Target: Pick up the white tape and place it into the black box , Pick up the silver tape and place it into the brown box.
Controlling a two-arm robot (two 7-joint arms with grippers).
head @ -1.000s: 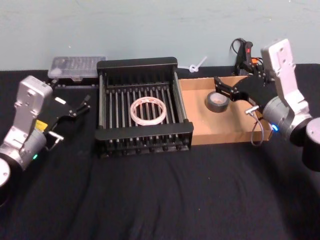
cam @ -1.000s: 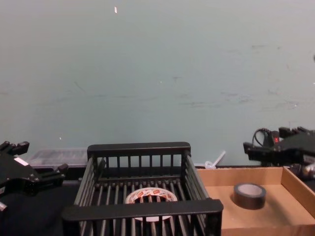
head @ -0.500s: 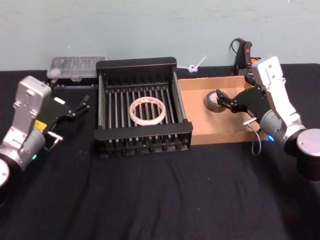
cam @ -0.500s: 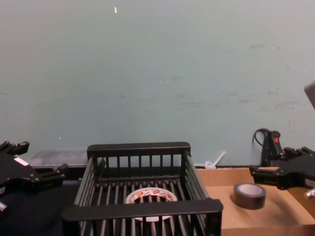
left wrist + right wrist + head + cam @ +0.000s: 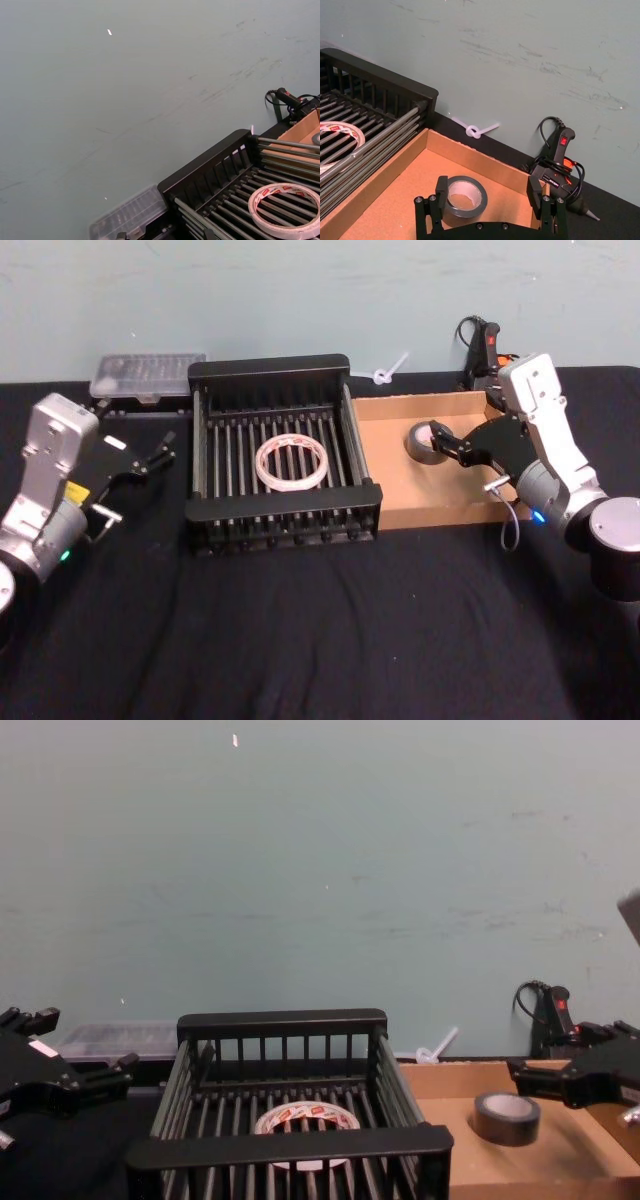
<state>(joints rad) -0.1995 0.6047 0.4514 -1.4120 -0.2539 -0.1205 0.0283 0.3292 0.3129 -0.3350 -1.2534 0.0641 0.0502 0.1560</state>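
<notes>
Black tablecloth [image 5: 300, 640] holds two boxes, one tape each; right pincer [image 5: 487, 200] spread, left's fingers spread too.

A scuffed pale teal wall [image 5: 320, 870] rises behind a table draped in black cloth [image 5: 320, 640].

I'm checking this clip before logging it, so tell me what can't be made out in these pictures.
- Head view: the right gripper covers part of the silver tape in the brown box.
- Chest view: the black box front rim hides the near edge of the white tape.
- Chest view: the left gripper arm is cut off by the picture's edge.
- Red print on the white tape's core is too small to read.
</notes>
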